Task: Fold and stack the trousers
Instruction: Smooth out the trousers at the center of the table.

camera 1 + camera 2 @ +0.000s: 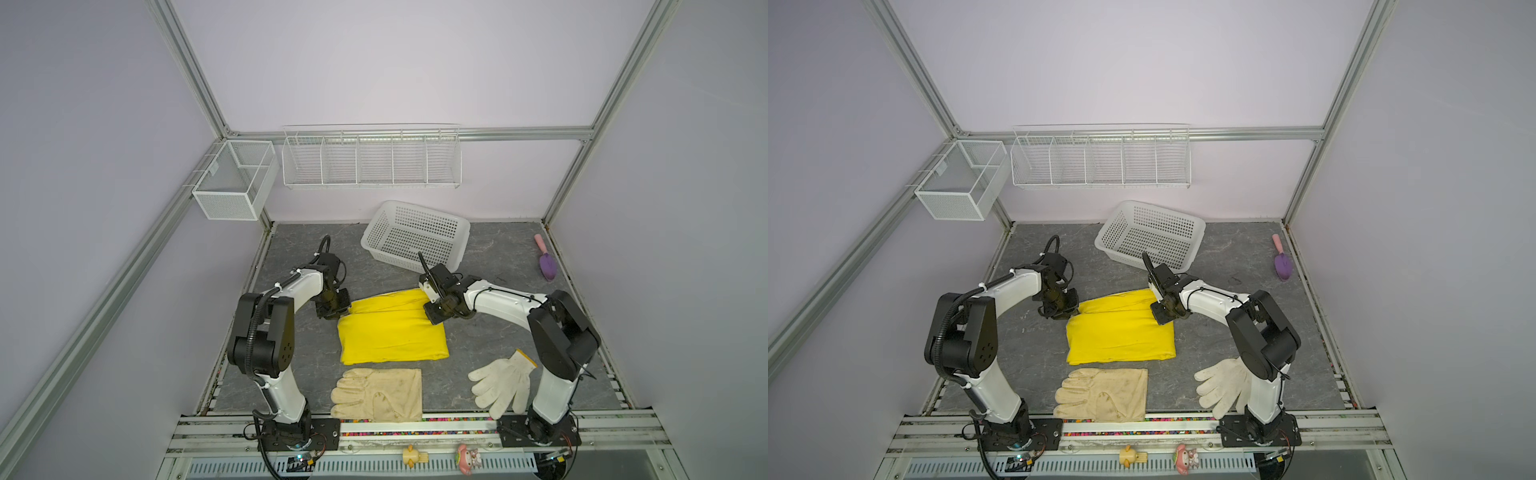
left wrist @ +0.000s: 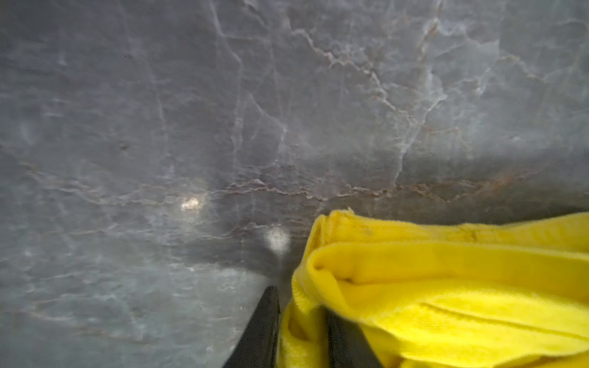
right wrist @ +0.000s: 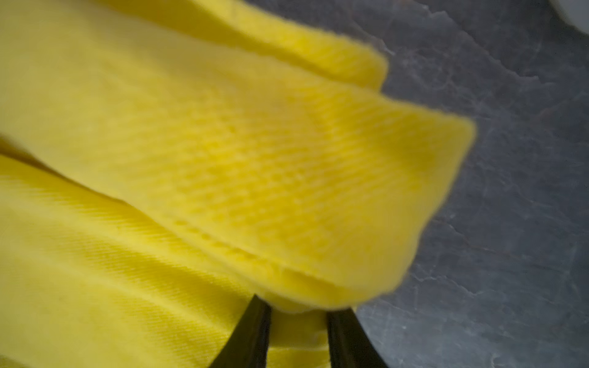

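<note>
Pinching yellow cloth between nearly closed jaws on both sides, left gripper (image 1: 338, 310) at one far corner of the folded trousers (image 1: 392, 332) and right gripper (image 1: 433, 311) at the other, far edge running crosswise between them, the rest lying flat just on the near side of both.

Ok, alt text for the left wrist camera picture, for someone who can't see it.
The left gripper pinches a bunched, hemmed edge of the bright yellow trousers between its black fingers. The rest is blurred grey marbled table.
</note>
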Tool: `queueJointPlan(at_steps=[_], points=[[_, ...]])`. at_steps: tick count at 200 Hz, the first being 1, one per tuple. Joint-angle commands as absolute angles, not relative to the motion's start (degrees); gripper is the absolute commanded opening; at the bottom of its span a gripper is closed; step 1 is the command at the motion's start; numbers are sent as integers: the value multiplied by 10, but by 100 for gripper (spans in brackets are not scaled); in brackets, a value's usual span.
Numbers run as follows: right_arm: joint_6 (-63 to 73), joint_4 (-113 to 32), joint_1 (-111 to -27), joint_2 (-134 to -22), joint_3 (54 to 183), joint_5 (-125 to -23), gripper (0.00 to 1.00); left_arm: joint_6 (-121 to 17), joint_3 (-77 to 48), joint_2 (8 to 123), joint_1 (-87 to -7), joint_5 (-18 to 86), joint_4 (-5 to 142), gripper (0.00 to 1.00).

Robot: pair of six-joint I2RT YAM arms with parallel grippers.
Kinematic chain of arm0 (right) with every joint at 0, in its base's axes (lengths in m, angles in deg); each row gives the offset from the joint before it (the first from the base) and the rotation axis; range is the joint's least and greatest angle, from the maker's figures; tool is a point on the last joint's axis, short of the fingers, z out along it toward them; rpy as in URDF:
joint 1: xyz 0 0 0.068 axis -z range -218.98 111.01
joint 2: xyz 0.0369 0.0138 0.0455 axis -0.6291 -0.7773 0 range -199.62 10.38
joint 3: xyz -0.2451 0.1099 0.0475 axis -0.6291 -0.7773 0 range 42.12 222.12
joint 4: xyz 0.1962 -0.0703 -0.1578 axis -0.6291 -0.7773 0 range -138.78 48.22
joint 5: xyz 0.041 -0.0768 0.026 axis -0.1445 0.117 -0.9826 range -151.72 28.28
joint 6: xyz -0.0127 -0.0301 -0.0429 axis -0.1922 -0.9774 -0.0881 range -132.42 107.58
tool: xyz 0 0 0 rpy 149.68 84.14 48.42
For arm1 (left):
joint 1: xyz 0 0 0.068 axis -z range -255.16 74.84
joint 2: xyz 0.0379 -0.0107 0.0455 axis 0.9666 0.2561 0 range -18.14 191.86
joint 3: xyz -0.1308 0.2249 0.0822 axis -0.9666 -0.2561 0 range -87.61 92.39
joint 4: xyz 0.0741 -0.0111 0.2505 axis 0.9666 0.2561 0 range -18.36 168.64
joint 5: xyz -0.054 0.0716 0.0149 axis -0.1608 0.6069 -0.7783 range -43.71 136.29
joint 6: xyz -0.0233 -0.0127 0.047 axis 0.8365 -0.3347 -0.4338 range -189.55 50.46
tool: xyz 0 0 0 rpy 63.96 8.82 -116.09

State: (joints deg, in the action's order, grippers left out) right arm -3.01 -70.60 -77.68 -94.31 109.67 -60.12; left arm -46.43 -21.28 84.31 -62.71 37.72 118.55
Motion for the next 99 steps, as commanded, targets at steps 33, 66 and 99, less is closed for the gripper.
queueJointPlan(at_steps=[33, 66, 99], points=[[-54, -738, -780, -861, 1074, -662, 36, -517, -142, 824, -629, 408, 1252, 32], [-84, -732, -782, -837, 1085, -682, 44, -588, -95, 798, -629, 395, 1276, 44], [-66, -706, -792, -839, 1080, -699, 48, -686, -65, 794, -627, 314, 1265, 47]])
